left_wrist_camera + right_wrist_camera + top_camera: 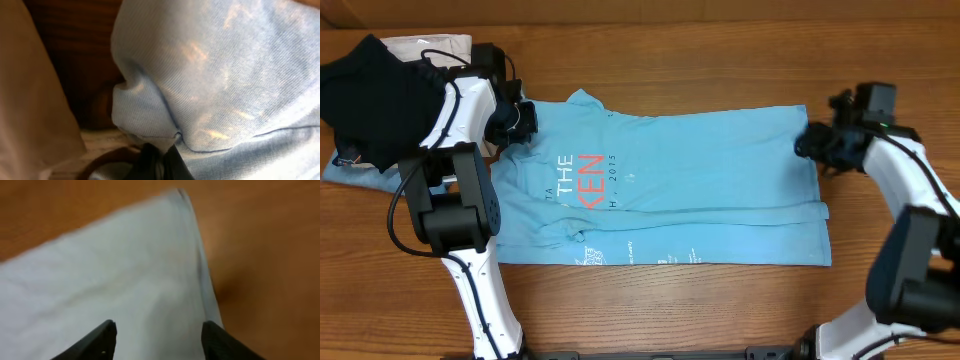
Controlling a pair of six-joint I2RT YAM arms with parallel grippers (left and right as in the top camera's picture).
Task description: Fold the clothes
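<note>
Sky-blue T-shirt (680,190), pinched at the shoulder by the closed left gripper (520,124), awaits the open right gripper (810,142), which should clamp the hem corner before both lift evenly.

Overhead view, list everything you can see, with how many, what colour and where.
T-shirt: one, sky blue, orange-red lettering, table's middle.
black garment: one, black, far left.
pale cloth: one, off-white, beneath black garment.
denim: one, blue, left edge, beneath black garment.
table: one, brown wood.
left end effector: one, black, shut on T-shirt's left edge.
right end effector: one, black, open, T-shirt's right edge.
</note>
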